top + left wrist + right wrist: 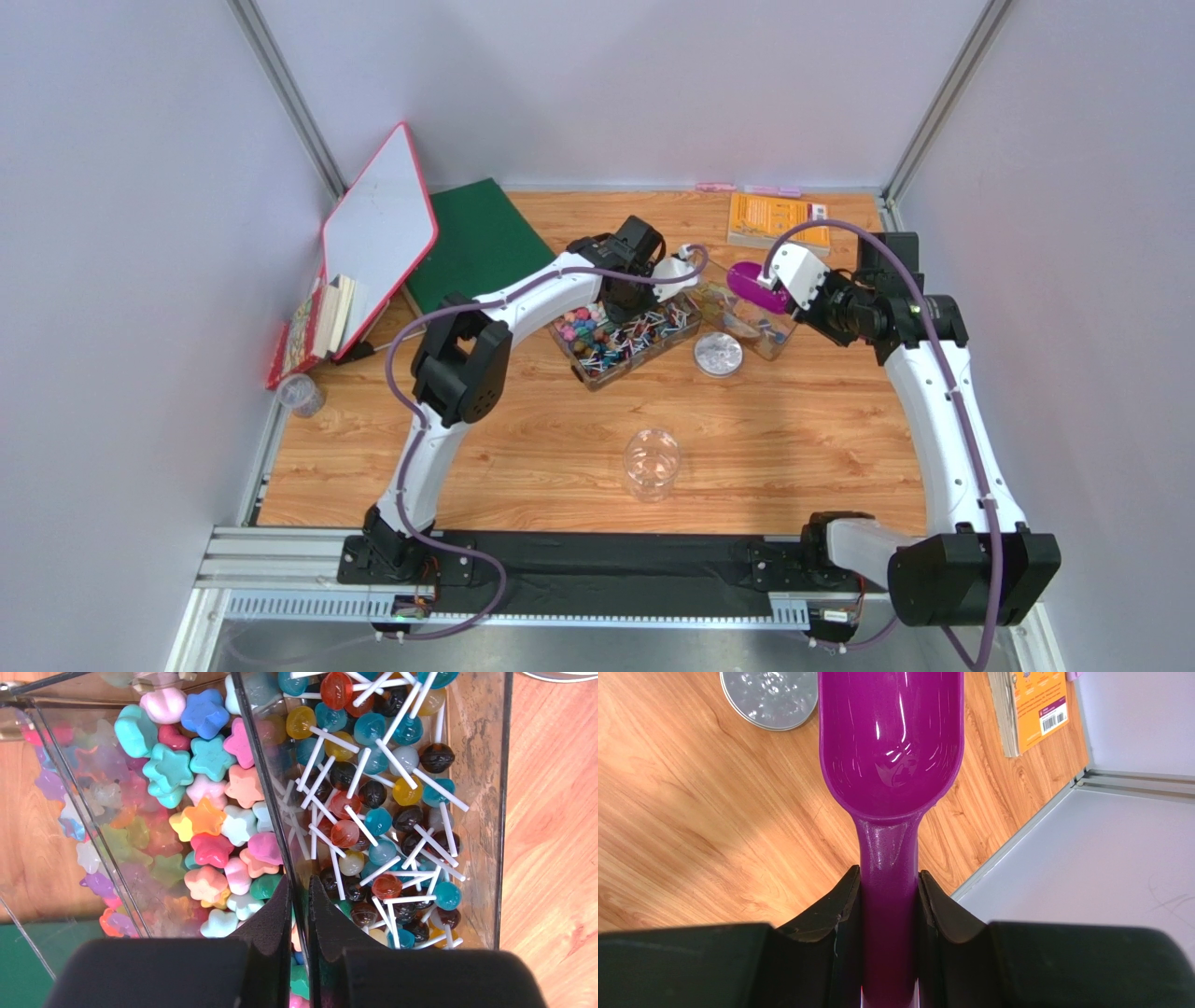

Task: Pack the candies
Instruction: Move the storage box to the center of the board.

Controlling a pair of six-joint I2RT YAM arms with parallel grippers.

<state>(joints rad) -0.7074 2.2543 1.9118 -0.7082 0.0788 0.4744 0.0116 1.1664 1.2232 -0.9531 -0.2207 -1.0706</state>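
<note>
So the left gripper [300,903] is pinched shut on the thin divider [263,777] of the clear tray [500,777], which looks like it's being steadied. The candies are all sat in that tray just ahead of the jaws: star-shaped candies [210,819] to the left of them, lollipops [379,819] to the right. Over on the right gripper [889,889], the jaws are clamped on the handle of the purple scoop [892,735], whose bowl sticks out ahead of them, empty, above bare wood, with a round lid [770,696] ahead and to the left. Probably the scooping step, nothing loaded yet. Next the scoop would need to be swung across and dug into the candies, then tipped into the round clear tub [652,462], I'd guess.
</note>
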